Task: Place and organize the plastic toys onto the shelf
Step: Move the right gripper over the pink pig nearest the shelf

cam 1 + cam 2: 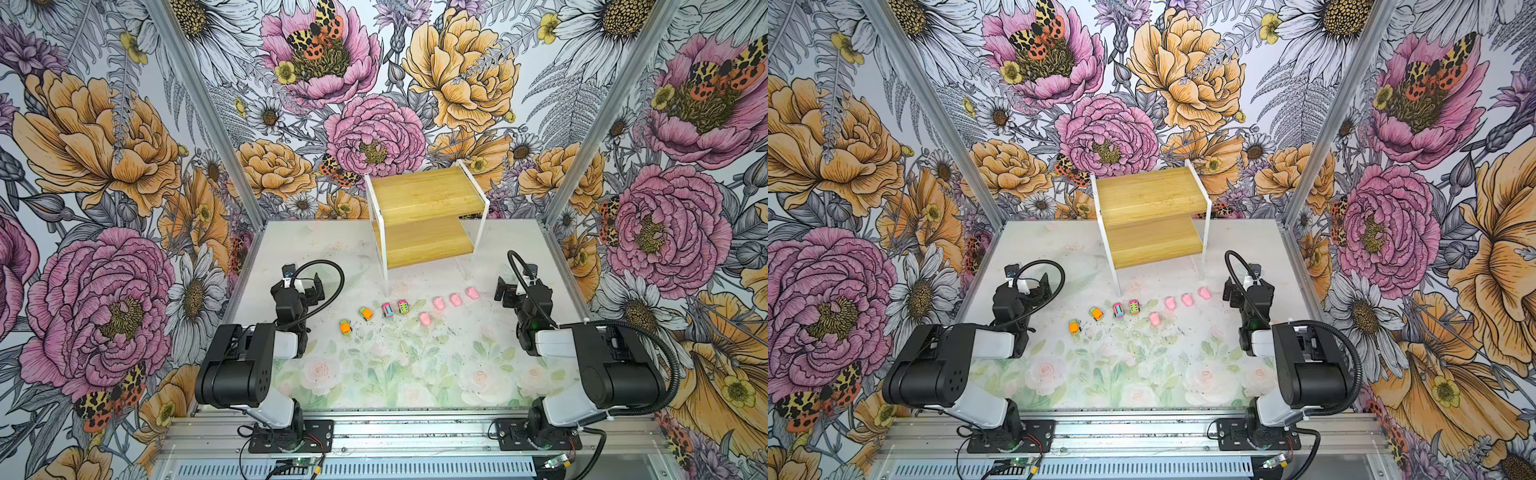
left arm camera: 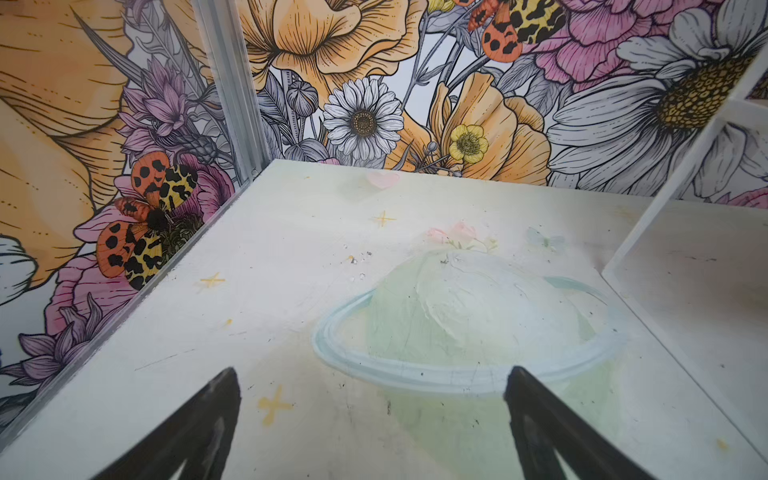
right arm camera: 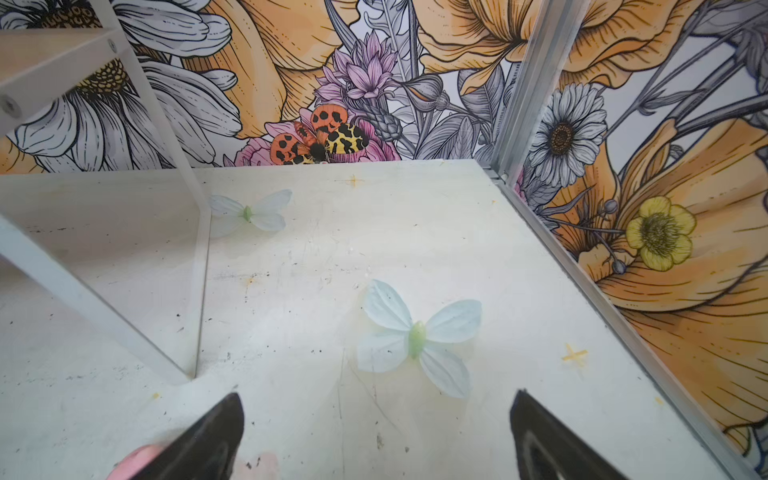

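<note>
- Eight plastic toys (image 1: 402,306) in a curved row on the tabletop (image 1: 415,386), all lying in front of the shelf (image 1: 426,195).
- Left to right in a top view: two orange-and-green cars (image 1: 366,313), two pink cars (image 1: 387,309), four pink pigs (image 1: 439,303), with the first pig set a little nearer the arm bases than the other three.
- Left end effector (image 1: 312,289) spread wide and holding nothing, off the left end of the row; only printed tabletop between its fingers (image 2: 199,428) in the left wrist view.
- Nearest toy to it: the outermost orange car (image 1: 345,327), near but apart, off to its right and closer to the arm bases.
- Right end effector (image 1: 502,291) likewise spread wide and empty, at the right end of the row.
- Just beside it, to its left: the last pig (image 1: 472,293), with no contact that the top views can show.
- In the right wrist view, a pink edge of the last pig (image 3: 137,462) peeking from behind one finger (image 3: 208,436), outside the gap rather than within it.
- Shelf farther back than both end effectors and roughly between them; its white frame (image 3: 199,249) at the edge of each wrist view.
</note>
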Robot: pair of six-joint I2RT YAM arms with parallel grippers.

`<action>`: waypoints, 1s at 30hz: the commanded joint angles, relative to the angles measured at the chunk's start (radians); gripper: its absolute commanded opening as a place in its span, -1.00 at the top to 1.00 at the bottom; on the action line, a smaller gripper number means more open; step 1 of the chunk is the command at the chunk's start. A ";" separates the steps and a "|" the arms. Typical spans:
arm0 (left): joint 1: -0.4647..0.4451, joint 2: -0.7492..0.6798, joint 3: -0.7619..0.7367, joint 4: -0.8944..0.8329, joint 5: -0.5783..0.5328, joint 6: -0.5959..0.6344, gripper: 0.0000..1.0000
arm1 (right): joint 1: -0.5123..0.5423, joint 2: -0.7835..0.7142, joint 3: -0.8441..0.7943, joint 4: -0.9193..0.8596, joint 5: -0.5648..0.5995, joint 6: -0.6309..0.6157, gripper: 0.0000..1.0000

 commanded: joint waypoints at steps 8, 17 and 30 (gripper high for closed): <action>0.008 -0.007 0.002 0.015 0.034 -0.008 -0.97 | 0.005 0.004 0.019 0.014 0.009 -0.005 -0.99; 0.008 -0.007 0.003 0.015 0.034 -0.007 -0.97 | 0.001 0.002 0.019 0.014 -0.010 -0.005 -0.99; -0.007 -0.195 0.076 -0.264 0.028 -0.002 -0.98 | -0.001 -0.223 0.355 -0.830 -0.158 -0.103 -0.76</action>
